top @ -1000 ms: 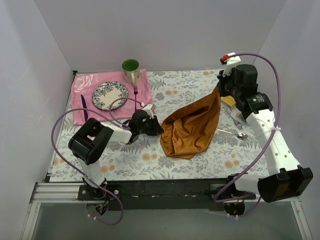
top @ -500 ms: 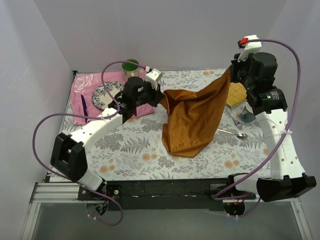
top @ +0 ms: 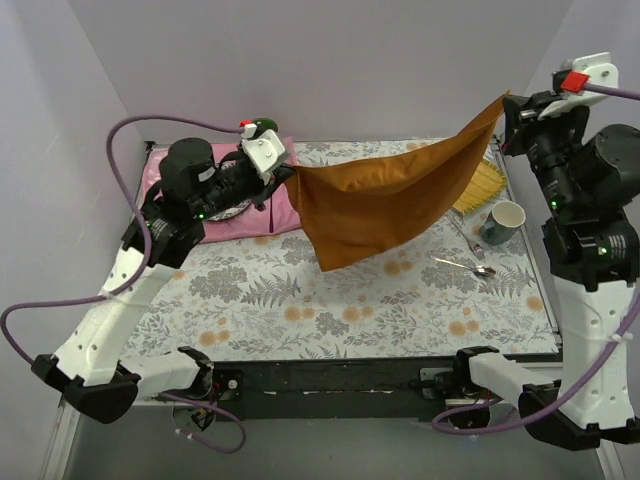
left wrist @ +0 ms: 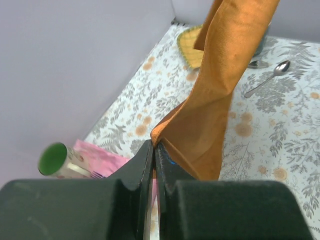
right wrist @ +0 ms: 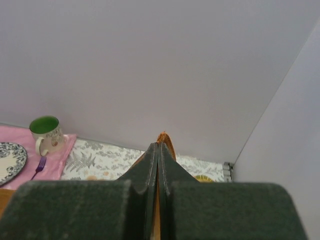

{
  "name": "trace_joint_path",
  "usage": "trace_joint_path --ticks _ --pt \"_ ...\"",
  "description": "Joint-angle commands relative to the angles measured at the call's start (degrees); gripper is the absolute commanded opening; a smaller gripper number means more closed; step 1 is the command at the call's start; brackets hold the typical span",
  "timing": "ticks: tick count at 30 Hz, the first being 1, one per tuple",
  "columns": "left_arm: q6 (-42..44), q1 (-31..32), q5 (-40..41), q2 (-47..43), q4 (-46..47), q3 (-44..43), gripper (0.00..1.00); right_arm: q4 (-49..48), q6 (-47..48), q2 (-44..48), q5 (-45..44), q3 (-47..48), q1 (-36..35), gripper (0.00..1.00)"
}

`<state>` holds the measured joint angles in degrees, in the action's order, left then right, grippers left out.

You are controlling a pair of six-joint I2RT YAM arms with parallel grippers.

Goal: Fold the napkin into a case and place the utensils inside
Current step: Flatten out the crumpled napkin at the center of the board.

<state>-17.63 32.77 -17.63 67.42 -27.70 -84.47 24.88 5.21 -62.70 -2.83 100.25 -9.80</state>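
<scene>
Left claw (top: 287,172) and right claw (top: 507,101) each pinch a napkin (top: 385,200) corner, cloth stretched aloft; best lowered evenly, taut, flat onto the tabletop (top: 330,300).

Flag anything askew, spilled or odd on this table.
Only the napkin hangs crooked: stretched in the air between the left claw and the right claw, its right corner is much higher, so the cloth sags in a slanted fold. Nothing looks spilled or broken; the spoon lies flat.
</scene>
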Motion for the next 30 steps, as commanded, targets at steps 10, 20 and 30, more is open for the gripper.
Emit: trace_joint_path --ticks 10,20,30 --pt "7.17 -0.25 -11.91 -7.83 -24.68 -24.69 0.0 4.54 -0.28 12.34 9.25 10.57 0.13 0.01" --pt "5.41 -0.34 6.71 -2.12 -26.0 -22.94 0.0 12.37 -11.8 8.21 9.25 4.26 3.56 0.01" --pt "12.27 -13.5 5.69 2.6 -1.52 9.83 0.0 -1.39 -14.35 -1.35 7.75 -20.43 3.47 0.01"
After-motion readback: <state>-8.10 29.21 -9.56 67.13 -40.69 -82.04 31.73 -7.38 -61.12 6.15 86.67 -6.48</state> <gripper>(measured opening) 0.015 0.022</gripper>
